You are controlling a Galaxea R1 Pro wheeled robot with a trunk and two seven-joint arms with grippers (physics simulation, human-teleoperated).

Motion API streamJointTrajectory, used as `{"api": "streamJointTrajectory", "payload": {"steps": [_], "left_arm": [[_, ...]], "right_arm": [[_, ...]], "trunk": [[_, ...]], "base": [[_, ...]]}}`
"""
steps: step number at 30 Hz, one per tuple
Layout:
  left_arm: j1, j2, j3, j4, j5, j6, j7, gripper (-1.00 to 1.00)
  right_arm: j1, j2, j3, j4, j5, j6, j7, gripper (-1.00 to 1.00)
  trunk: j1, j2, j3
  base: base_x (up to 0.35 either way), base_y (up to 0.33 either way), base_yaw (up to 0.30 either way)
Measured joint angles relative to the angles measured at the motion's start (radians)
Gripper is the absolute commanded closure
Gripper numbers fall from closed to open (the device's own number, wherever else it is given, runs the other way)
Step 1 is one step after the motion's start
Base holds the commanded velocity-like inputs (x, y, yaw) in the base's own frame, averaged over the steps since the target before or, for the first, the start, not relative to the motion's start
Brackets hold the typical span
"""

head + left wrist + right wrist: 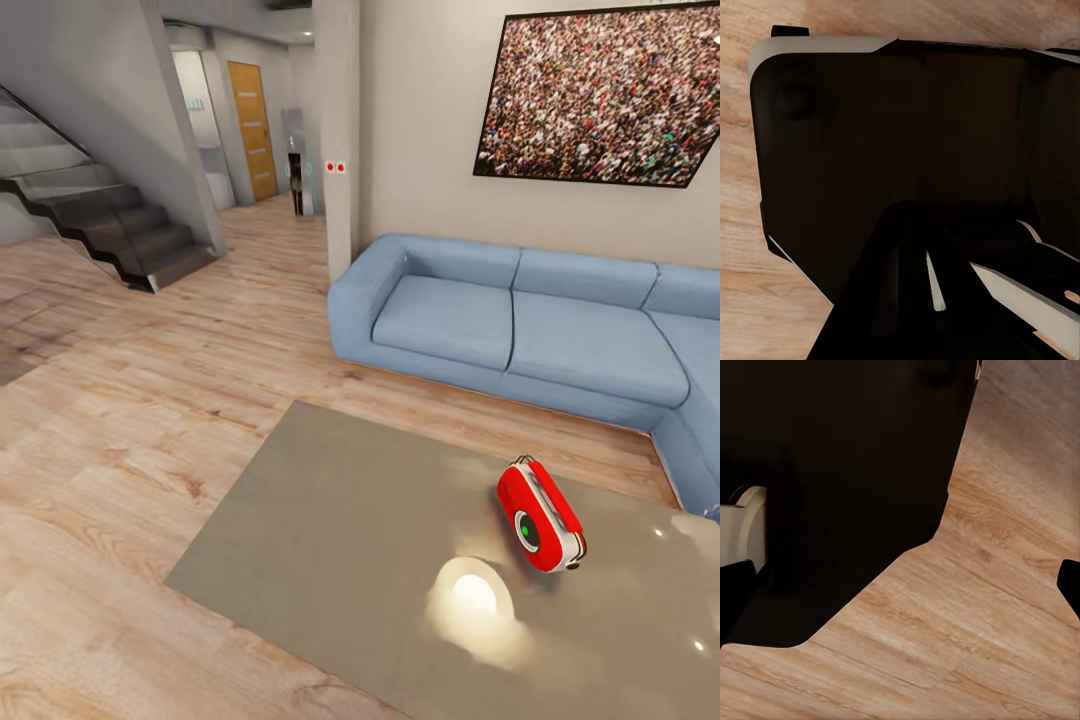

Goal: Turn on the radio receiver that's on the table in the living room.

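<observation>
**Radio on coffee table, arms not over it**

The radio point(540, 515) sits on the table point(330, 560), toward the table's right half in the head view, tilted, with its dark dial and a green dot facing the camera. It is red with white trim. No brand or lettering on it can be read. A bright lamp reflection point(472, 597) lies on the glossy top just beside the radio.

Behind the table: the blue sofa point(520, 325), with the crowd picture point(600, 95) on the wall above. A staircase point(110, 215) and an orange door point(252, 130) are further back on the left.

Left wrist view: left gripper point(936, 281) against dark robot body, plank floor point(765, 300) behind; jaw state cannot be told.

Right wrist view: right gripper's dark fingertips point(1069, 583) at opposite edges, spread apart, above plank floor.
</observation>
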Motion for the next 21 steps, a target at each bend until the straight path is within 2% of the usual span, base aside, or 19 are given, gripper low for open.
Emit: {"api": "streamJointTrajectory", "payload": {"steps": [10,21], "left_arm": [[0.0,0.0,0.0,0.0,0.0,0.0,0.0,1.0],[0.0,0.0,0.0,0.0,0.0,0.0,0.0,1.0]], "right_arm": [[0.0,-0.01,0.005,-0.001,0.002,-0.002,-0.003,-1.0],[0.0,-0.007,0.005,-0.002,0.003,-0.001,-0.005,-1.0]], "trunk": [[0.0,0.0,0.0],[0.0,0.0,0.0]], "base": [[0.0,0.0,0.0],[0.0,0.0,0.0]]}}
